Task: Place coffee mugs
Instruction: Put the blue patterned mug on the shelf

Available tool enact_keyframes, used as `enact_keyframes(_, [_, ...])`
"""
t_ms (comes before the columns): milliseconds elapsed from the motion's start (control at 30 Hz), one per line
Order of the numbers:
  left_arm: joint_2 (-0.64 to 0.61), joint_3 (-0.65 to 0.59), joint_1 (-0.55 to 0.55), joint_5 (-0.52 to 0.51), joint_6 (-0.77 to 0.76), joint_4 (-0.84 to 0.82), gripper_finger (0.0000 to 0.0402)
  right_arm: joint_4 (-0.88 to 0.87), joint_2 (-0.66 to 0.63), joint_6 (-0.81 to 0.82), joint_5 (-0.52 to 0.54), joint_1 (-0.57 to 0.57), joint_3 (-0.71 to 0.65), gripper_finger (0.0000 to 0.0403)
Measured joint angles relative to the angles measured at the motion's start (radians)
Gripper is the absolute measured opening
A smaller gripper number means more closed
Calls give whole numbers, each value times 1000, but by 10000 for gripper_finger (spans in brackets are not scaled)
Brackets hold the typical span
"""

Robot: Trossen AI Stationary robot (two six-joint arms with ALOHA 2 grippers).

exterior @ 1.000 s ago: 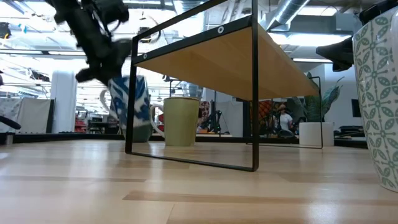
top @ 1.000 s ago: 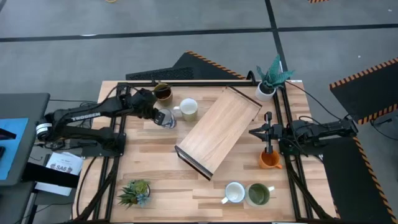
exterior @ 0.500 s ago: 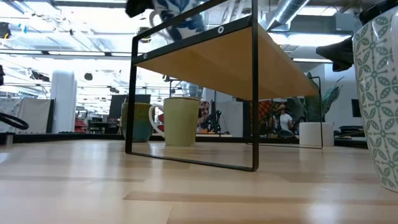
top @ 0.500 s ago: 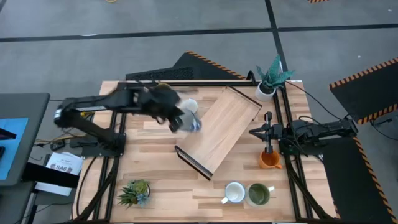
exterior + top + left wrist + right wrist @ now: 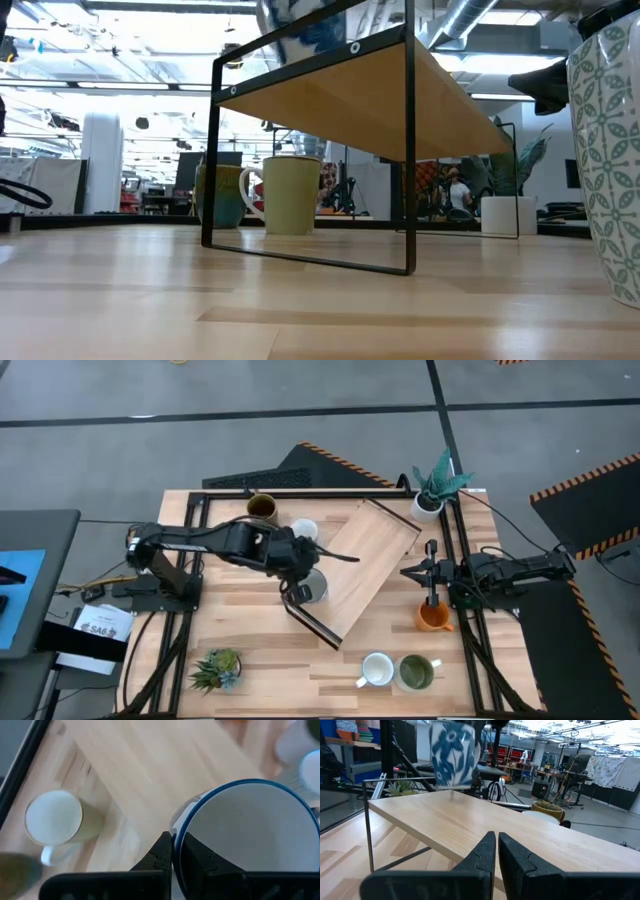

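Note:
My left gripper (image 5: 303, 573) is shut on a white mug with blue patterns (image 5: 314, 587), over the near left end of the slanted wooden shelf (image 5: 365, 560). In the right wrist view this mug (image 5: 452, 753) hangs above the shelf top (image 5: 485, 827). A dark brown mug (image 5: 262, 508) and a pale mug (image 5: 303, 530) stand on the table beyond the shelf. An orange mug (image 5: 432, 618), a white mug (image 5: 377, 669) and an olive green mug (image 5: 416, 672) stand on the near right. My right gripper (image 5: 408, 572) waits shut by the shelf's right side. My left gripper pinches the blue-patterned mug's rim (image 5: 176, 832), one finger (image 5: 196, 856) inside the cup and the other (image 5: 161, 855) outside its wall. The fingers come from above, slanting in from the table's left. The mug is upright and lifted clear above the shelf top.
A white pot with tall teal leaves (image 5: 432, 488) stands at the far right corner and a small spiky plant (image 5: 217, 668) at the near left. Black frame rails run along the table's left and right sides. Bare wood shows between the shelf and the spiky plant.
My left gripper has lifted the blue-patterned mug off the table near the dark brown and pale mugs. It has carried it up, toward the table's right and near edge, over the shelf's near left end. The right arm has kept still.

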Motion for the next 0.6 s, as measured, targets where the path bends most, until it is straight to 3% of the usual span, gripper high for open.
enact_keyframes(367, [15,-14,17,114,-33,-57,2,0,0,0,0,0,0,48])
enact_keyframes(600, [15,-14,20,124,-45,-62,15,0,0,-1,0,0,0,48])
